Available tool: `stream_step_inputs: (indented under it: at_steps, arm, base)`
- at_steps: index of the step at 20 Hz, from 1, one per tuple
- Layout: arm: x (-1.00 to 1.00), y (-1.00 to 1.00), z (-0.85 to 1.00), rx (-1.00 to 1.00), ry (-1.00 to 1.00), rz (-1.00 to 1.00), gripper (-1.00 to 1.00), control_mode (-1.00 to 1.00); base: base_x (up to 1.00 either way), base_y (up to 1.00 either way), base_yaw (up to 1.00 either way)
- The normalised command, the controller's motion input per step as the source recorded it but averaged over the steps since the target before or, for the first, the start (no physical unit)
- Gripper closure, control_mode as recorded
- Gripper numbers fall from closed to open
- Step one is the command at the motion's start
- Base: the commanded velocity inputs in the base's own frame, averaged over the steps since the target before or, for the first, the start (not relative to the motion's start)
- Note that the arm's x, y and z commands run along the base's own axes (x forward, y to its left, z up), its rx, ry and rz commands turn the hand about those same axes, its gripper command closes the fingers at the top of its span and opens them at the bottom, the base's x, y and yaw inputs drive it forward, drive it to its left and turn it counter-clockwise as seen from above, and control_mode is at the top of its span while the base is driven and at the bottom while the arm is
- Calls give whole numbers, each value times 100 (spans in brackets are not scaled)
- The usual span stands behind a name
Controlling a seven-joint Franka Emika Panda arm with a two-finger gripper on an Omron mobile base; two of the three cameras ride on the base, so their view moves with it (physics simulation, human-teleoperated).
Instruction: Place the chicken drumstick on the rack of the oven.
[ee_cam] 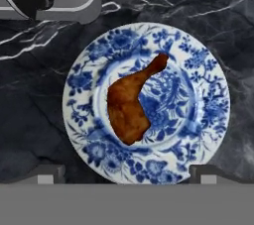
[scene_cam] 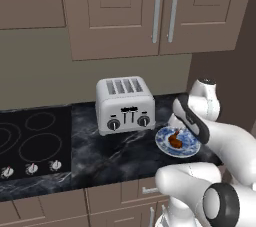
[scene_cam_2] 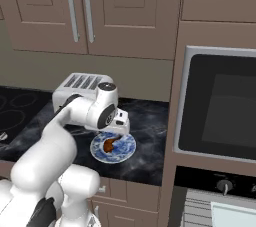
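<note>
The jaws (ee_cam: 121, 172) stood wide apart, the two dark fingertips (ee_cam: 45, 173) rising one on each side of the blue-and-white plate (ee_cam: 208, 95), with nothing between them and nothing touched. They hung over the plate, pointing down at it. The chicken drumstick (ee_cam: 131, 102) lay flat on the middle of the plate, well inside its rim. It was a glossy orange-brown, roasted dark along the edges, with its fat end toward the fingertips and its narrow bone end pointing away toward the far rim of the plate. It was much smaller than the plate, whose floral pattern showed all around it. In the right base view the drumstick (scene_cam_2: 110, 143) showed as a small brown shape on the plate (scene_cam_2: 127, 150), just under the white wrist of the arm. In the left base view the drumstick (scene_cam: 174, 139) lay on the plate (scene_cam: 186, 149), in full view just left of the arm's dark-banded link. The plate sat on the black marbled surface (scene_cam: 110, 151), just beside the silver four-slot toaster (scene_cam: 125, 105) at its knob side. Beyond the toaster from the plate lay the black cooktop (scene_cam: 32, 138). On the plate's other side, past the end of the surface, a built-in oven (scene_cam_2: 220, 106) with a dark glass door stood in the tall cabinet.
</note>
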Motion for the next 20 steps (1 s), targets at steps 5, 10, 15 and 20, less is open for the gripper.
stream_step_inputs:
  at_steps: [5, 10, 15, 20]
  arm:
    - [0, 21, -49, 0, 0, 4, -100, -100]
    - [14, 0, -49, -1, 0, 7, -100, -100]
    - [32, 0, -21, -3, 0, 6, -100, -100]
    - [31, 0, -9, -2, 1, 1, -100, -100]
  base:
    - [0, 0, 0]
    - [0, 0, 0]
    - [0, 0, 0]
    - [0, 0, 0]
